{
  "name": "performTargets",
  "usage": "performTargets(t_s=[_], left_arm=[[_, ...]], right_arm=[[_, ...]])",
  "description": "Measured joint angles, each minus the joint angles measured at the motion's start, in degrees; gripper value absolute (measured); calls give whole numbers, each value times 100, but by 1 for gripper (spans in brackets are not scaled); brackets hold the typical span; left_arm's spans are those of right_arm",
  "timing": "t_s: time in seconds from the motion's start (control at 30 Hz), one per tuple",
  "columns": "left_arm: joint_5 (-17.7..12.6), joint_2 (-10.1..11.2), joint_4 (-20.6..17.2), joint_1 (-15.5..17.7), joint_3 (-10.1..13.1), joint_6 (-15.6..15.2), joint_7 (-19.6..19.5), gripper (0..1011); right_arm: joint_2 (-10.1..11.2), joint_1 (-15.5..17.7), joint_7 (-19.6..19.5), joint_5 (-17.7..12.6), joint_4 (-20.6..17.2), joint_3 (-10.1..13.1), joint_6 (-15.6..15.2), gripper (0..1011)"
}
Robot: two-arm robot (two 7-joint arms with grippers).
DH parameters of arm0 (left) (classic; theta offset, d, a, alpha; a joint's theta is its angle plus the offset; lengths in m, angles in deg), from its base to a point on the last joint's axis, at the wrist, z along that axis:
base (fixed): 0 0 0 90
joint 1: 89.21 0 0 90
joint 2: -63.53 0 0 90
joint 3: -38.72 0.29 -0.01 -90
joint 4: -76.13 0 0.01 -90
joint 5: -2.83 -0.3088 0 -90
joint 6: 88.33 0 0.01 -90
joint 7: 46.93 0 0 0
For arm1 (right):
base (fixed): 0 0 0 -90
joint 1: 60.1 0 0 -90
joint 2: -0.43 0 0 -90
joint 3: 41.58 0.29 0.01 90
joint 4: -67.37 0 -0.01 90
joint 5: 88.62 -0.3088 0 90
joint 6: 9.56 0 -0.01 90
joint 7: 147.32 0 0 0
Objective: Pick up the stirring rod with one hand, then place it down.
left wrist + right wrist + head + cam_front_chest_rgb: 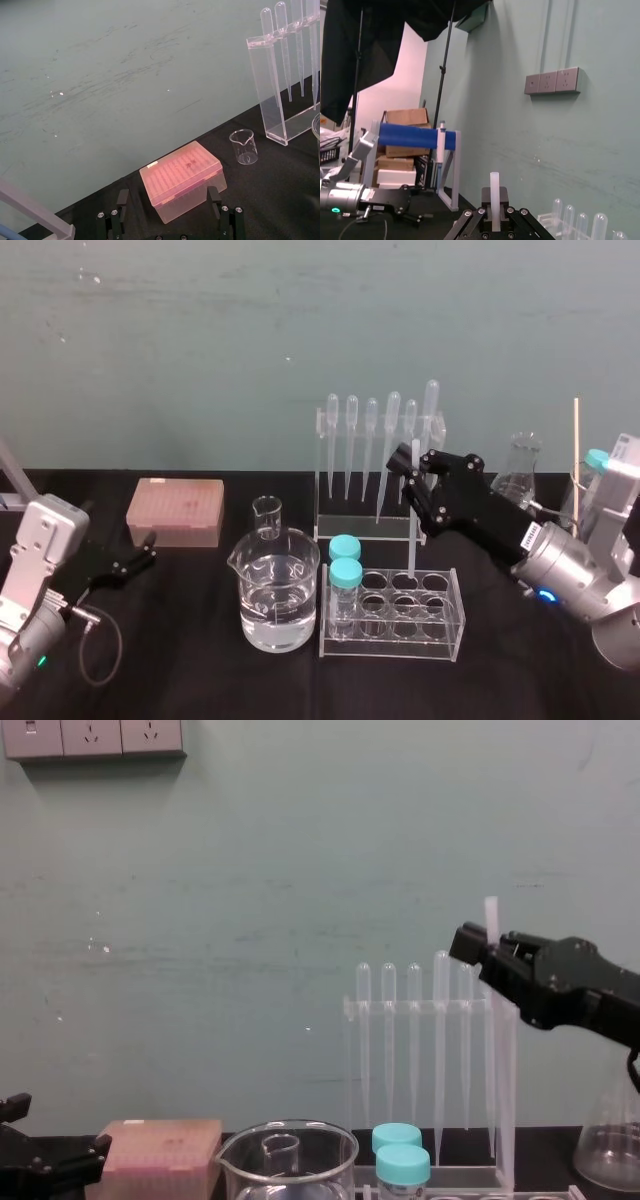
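Right jaws hold the rod upright over the tube rack.

We see the long, thin, translucent-white stirring rod (pixel 411 540) pinched between the jaws of the black right gripper (pixel 413 478). Its long axis is vertical and its plain top pokes above the jaws. Its lower end reaches the back row of the clear plastic test-tube rack (pixel 392 652) on the black desk (pixel 200 680); we cannot tell whether it touches. The black left gripper (pixel 148 551) sits parked far left, jaws spread, so setting down likely falls to the right arm.
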Motion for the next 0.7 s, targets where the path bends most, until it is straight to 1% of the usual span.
performTargets(t_s=[0.07, 0.3, 0.53, 0.7], left_arm=[[0, 0, 0, 0, 0, 0, 0, 1000], [0, 0, 0, 0, 0, 0, 0, 1000], [0, 0, 0, 0, 0, 0, 0, 1000], [0, 0, 0, 0, 0, 0, 0, 1000]], right_arm=[[-53, -42, 21, 46, 142, -28, 77, 78], [-189, -184, 90, 68, 435, -59, 181, 78], [-298, -323, 129, 109, 691, -91, 219, 78], [-337, -361, 132, 149, 798, -116, 215, 78]])
